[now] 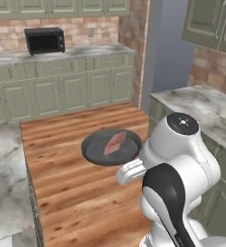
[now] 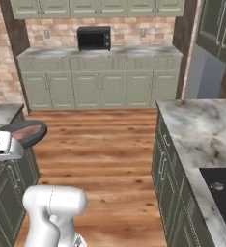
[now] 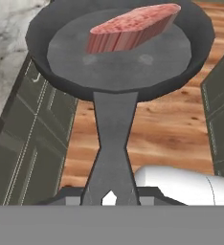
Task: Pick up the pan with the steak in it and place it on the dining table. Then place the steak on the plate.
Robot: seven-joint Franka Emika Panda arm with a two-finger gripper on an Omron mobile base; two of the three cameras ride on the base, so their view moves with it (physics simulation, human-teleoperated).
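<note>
Claw (image 3: 110, 197) was clamped on the handle of the pan (image 3: 118, 57), holding it level in the air above the wooden floor (image 1: 81, 188). Steak (image 3: 133, 28) lay flat inside the pan, toward its far side. Marbled bench (image 1: 4, 178) stood just left of it.

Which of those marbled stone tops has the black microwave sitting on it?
The far counter along the brick back wall, above the pale green cabinets; the black microwave stands on it. The nearer marbled tops carry no microwave.
</note>
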